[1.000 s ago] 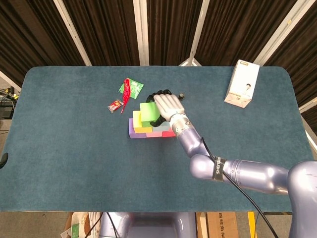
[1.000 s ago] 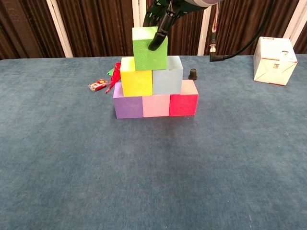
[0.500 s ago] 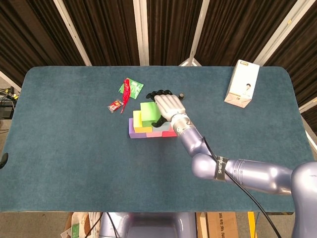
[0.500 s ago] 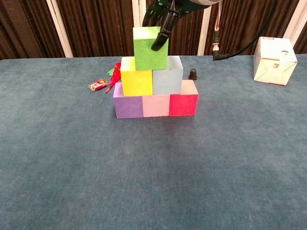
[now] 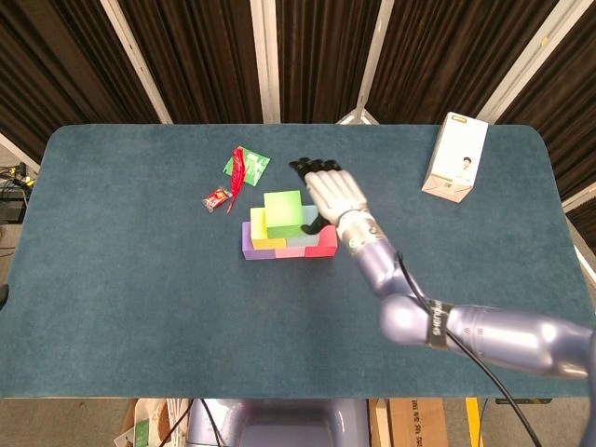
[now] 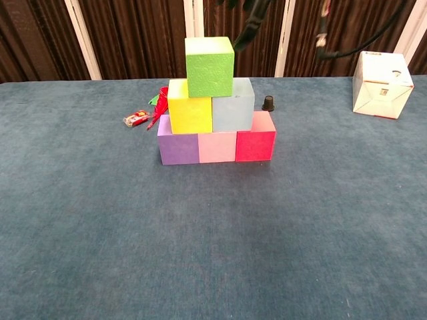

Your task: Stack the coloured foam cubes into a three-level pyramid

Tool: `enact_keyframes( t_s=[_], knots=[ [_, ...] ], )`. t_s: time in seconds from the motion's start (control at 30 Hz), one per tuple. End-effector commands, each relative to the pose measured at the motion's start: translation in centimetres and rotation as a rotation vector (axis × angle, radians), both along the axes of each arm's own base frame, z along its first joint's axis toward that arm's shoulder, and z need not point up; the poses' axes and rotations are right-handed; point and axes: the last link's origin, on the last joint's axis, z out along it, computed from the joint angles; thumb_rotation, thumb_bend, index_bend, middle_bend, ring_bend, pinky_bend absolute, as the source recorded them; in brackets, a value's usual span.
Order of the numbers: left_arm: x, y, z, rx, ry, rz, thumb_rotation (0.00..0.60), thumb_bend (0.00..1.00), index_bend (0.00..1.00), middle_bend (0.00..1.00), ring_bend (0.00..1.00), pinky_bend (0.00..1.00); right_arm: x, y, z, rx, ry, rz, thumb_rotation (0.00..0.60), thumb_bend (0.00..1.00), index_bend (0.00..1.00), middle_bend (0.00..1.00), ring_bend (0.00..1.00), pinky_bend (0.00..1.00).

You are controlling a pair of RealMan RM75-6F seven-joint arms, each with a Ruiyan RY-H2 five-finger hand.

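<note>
Now stacked three levels high at mid-table: green cube [image 6: 210,65] atop yellow cube [image 6: 189,113] and pale blue cube [image 6: 233,112], over purple cube [image 6: 178,147], pink cube [image 6: 217,147] and red cube [image 6: 255,145]. Just right of the top, hovering empty with fingers spread: right hand [image 5: 331,189]. Far right: white carton [image 6: 381,85]. Left: snack wrappers [image 5: 239,171].

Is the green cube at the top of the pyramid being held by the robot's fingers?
No, in the chest view the green cube sits free on the yellow cube and grey-blue cube, the right hand's fingers apart from it.
</note>
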Motion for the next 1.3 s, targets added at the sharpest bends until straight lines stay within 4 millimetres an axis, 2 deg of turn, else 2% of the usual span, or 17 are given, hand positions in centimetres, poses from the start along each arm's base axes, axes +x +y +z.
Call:
enact_keyframes(
  t_s=[0.03,0.27,0.43,0.53,0.7,0.93,1.1,1.3],
  knots=[
    [0.1,0.0,-0.2,-0.019,-0.003,-0.006,0.6,0.3,0.0,0.0,0.0,0.0,-2.6,1.8,4.3,-0.121,0.007,0.002,0.6,0.25,0.0,0.03,0.0,0.0],
    [0.5,-0.2,-0.8,-0.079,-0.028,-0.036,0.6,0.3,0.0,0.0,0.0,0.0,-8.3,5.2,8.8,-0.234,0.02,-0.035,0.6,0.25,0.0,0.03,0.0,0.0],
    [0.7,-0.2,-0.8,-0.097,-0.068,-0.061,0.6,0.3,0.0,0.0,0.0,0.0,-12.4,7.4,10.1,-0.274,0.02,-0.064,0.6,0.25,0.0,0.03,0.0,0.0],
    [0.7,-0.3,-0.7,-0.108,-0.085,-0.072,0.6,0.3,0.0,0.0,0.0,0.0,-14.5,8.8,9.9,-0.272,0.009,-0.071,0.6,0.25,0.0,0.03,0.0,0.0],
    [0.6,-0.3,-0.4,-0.105,-0.1,-0.086,0.6,0.3,0.0,0.0,0.0,0.0,-18.8,12.6,8.6,-0.311,0.01,-0.068,0.6,0.25,0.0,0.03,0.0,0.0],
    [0.7,-1.0,-0.1,-0.136,-0.125,-0.089,0.6,0.3,0.0,0.0,0.0,0.0,-26.5,20.2,6.6,-0.503,0.076,-0.045,0.6,0.25,0.01,0.03,0.0,0.0],
    [1.3,-1.7,-0.5,-0.178,-0.116,-0.085,0.6,0.3,0.0,0.0,0.0,0.0,-29.5,23.8,5.6,-0.543,0.157,-0.006,0.6,0.25,0.01,0.03,0.0,0.0],
    [1.3,-2.3,-1.0,-0.227,-0.088,-0.041,0.6,0.3,0.0,0.0,0.0,0.0,-30.8,25.0,5.5,-0.545,0.19,0.014,0.6,0.25,0.01,0.03,0.0,0.0]
  ],
)
